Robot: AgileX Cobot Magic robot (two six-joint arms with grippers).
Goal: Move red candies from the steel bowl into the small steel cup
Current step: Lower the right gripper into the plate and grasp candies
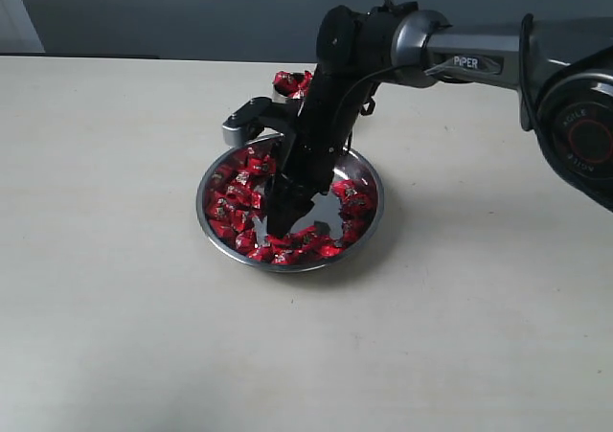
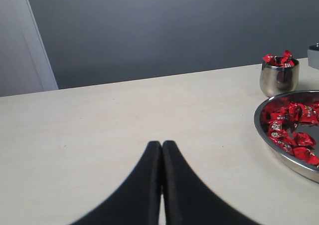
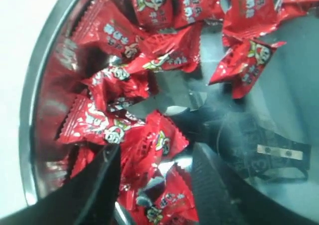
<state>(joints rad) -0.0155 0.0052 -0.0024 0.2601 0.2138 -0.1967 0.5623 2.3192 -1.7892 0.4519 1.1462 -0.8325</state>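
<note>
Right wrist view: candy [image 3: 152, 150] between jaws

A pale beige matte tabletop [image 1: 115, 260] meets a plain dark grey wall [image 1: 172, 11], evenly lit; a white vertical panel [image 2: 25, 40] adjoins the wall.

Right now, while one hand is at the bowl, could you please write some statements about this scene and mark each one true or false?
1. The right hand is down inside the steel bowl, among the red candies. True.
2. The small steel cup is empty. False: red candies are heaped above its rim.
3. The left hand has its fingers pressed together and holds nothing. True.
4. The left hand reaches into the steel bowl. False: it is over the bare table, to one side of the bowl.
5. The right hand's fingers are pressed shut. False: they stand apart, with candies between them.
</note>
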